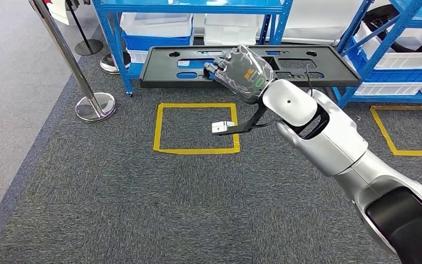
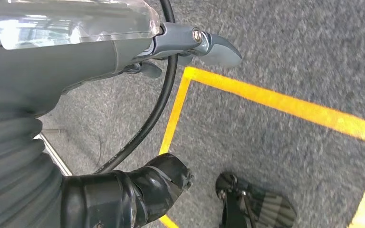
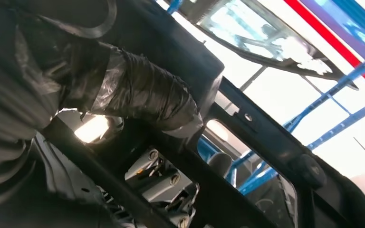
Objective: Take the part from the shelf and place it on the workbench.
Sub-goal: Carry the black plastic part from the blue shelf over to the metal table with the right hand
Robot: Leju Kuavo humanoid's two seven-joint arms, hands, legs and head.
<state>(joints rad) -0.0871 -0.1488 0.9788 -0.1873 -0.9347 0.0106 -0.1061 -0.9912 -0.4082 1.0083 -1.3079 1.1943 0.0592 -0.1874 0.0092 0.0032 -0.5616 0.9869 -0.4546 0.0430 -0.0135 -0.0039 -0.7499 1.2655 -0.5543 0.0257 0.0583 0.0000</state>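
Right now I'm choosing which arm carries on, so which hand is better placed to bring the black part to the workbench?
Right. The right hand already grips the black part by the blue shelf; the left hand hangs over the carpet.

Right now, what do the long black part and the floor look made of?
Long black part: likely moulded plastic, matte black, thin with cut-out slots; the right hand grips it. Floor: grey carpet, speckled woven texture, with yellow tape squares.

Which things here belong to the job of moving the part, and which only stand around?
Belong to the job:
- black part, long and flat with cut-outs
- right hand, gripping the part; thumb over its edge, fingers through a cut-out
- blue shelf

Just standing about:
- yellow floor square
- metal post on a round base
- white bins
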